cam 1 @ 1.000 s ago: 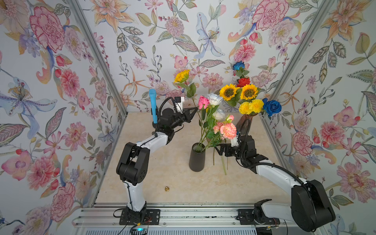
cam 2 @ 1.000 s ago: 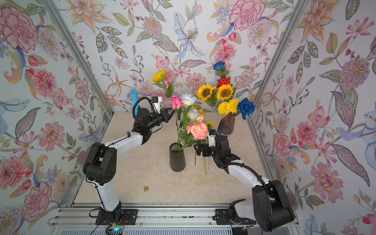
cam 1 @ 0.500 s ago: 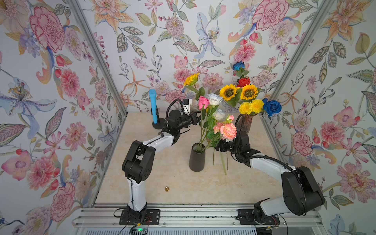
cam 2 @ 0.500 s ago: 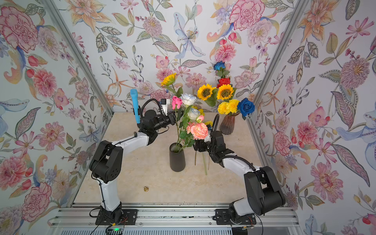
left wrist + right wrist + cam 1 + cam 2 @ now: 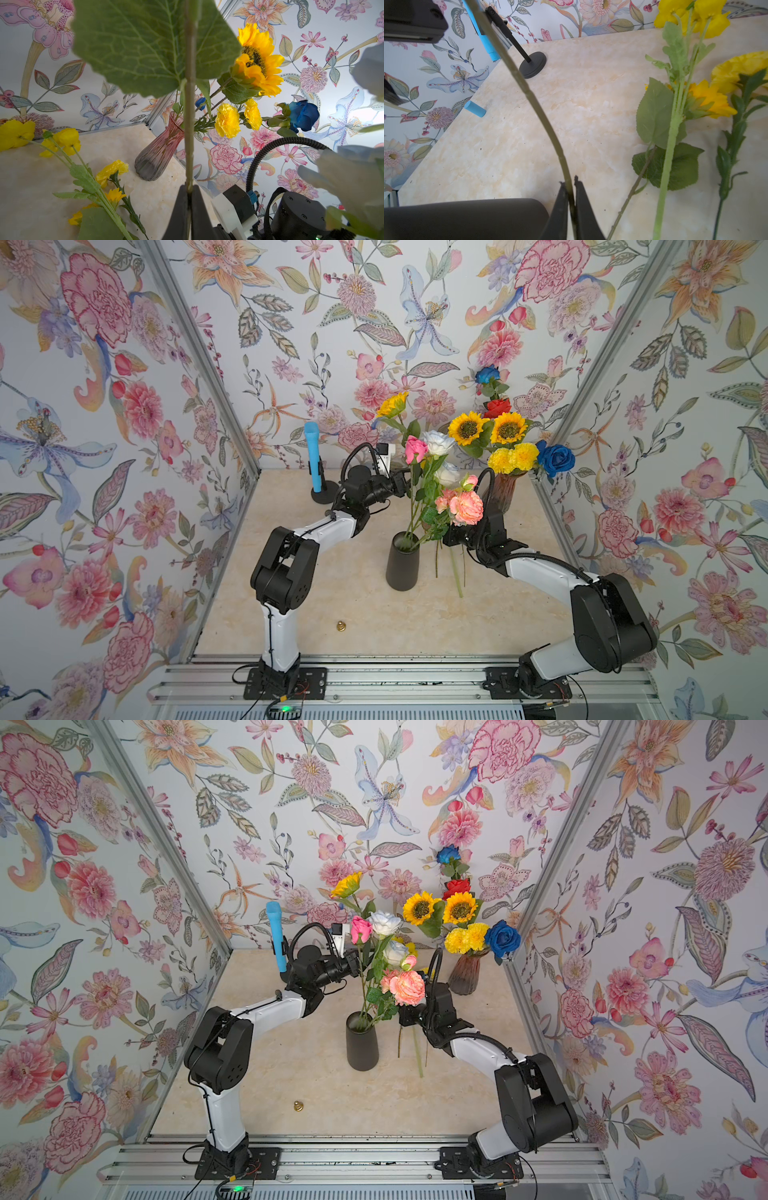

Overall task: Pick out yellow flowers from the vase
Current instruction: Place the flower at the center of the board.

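Teamwork over the black vase point(image 5: 402, 568) — left gripper point(image 5: 189, 187) clamped on the stem point(image 5: 190, 124) of the yellow flower point(image 5: 392, 404), its head at twelve o'clock, right gripper point(image 5: 570, 182) pinched lower down it at three — best lifted straight, sparing the roses point(image 5: 466, 508).

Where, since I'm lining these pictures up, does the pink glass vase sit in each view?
Both top views: pink glass vase at the back right corner of the table.
Left wrist: near the middle, standing by the table's corner.
Right wrist: not in it.
Shared landmark: the large blue rose leaning out of it, seen wherever the vase is.
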You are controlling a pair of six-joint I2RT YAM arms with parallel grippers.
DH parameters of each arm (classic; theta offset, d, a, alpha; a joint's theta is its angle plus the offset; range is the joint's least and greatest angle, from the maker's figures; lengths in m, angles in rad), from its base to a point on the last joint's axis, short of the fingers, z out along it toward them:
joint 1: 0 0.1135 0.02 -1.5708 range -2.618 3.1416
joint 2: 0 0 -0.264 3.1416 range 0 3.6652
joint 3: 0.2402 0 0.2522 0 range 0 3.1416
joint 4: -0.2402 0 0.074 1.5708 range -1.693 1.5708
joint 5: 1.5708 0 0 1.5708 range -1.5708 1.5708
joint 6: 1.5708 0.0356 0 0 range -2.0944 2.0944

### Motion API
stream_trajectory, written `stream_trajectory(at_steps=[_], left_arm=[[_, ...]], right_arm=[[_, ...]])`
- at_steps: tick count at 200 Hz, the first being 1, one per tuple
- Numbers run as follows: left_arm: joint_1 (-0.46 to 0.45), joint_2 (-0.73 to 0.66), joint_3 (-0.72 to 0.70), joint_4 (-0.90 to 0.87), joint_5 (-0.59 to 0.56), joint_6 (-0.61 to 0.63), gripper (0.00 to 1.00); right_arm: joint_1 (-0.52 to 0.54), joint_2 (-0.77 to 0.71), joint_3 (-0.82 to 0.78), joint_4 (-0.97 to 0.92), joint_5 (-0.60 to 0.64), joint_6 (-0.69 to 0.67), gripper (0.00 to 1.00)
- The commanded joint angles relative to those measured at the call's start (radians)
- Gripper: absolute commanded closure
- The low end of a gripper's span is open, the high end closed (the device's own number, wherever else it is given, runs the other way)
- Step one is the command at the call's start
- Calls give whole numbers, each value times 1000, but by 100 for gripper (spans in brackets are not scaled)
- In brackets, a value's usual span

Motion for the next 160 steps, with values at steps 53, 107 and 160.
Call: stream_trajectory(at_steps=[53,107,160], left_arm=[[-6,1,21,-75,-9,103,28],[37,-80,10,-195,-50,219,0],[93,-218,-19,-383,-161,364,0]], right_arm=[[1,-13,6,-22,39,-13,100],[2,-73,0,-180,117,-25,100],[-14,-79,-15,-350,197,-23,100]])
